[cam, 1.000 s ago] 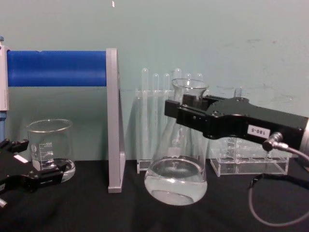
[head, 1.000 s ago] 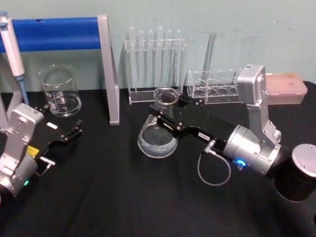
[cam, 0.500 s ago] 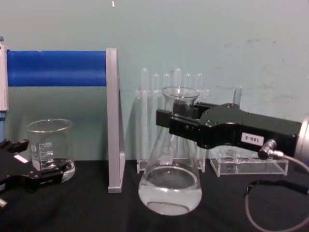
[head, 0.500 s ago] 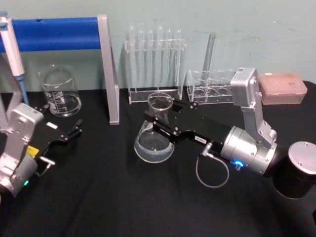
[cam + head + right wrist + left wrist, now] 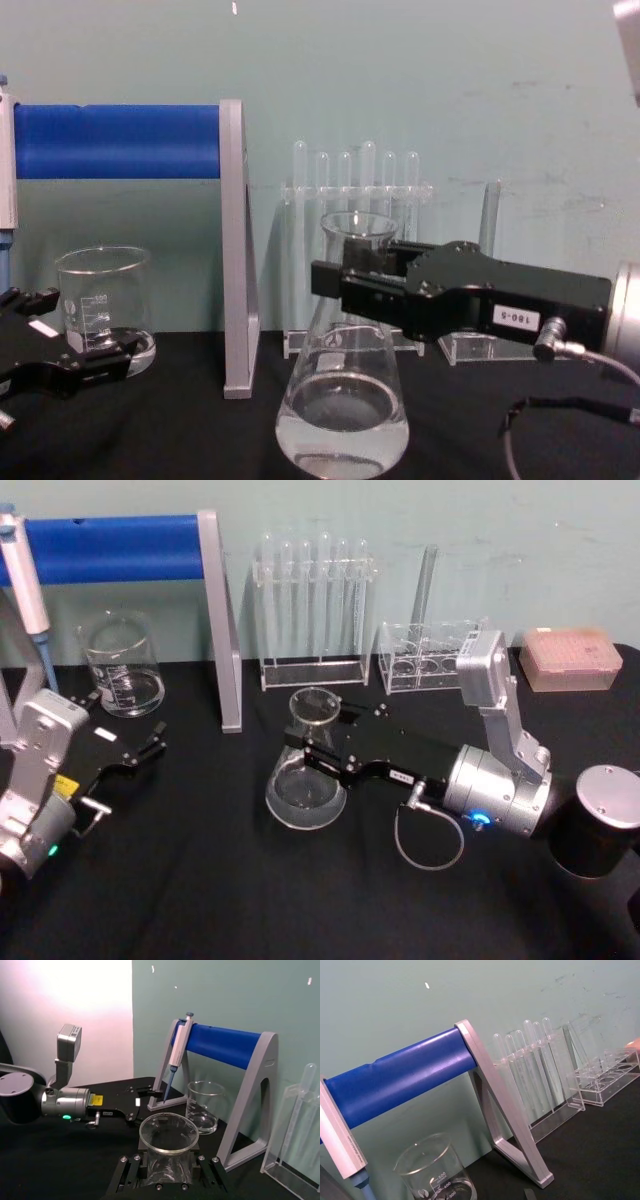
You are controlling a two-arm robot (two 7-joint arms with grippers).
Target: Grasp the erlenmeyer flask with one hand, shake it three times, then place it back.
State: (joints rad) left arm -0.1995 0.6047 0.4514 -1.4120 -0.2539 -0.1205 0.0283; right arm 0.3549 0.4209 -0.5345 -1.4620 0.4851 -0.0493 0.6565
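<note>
Erlenmeyer flask [image 5: 306, 780], part-filled, upright in front of test tube rack [image 5: 312, 610], neck clamped by right gripper [image 5: 315, 748]; left gripper [image 5: 152, 742] idle, fingers apart, well left of rack; best hold grip firm, swings short.

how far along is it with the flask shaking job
Done: the grasp. The right gripper is shut on the neck of the erlenmeyer flask. In hand: the flask has moved lower and nearer the robot over the last second, so it is shaking or lowering; the count can't be told. Left: setting it on the table and letting go. The left gripper idles near the beaker.
</note>
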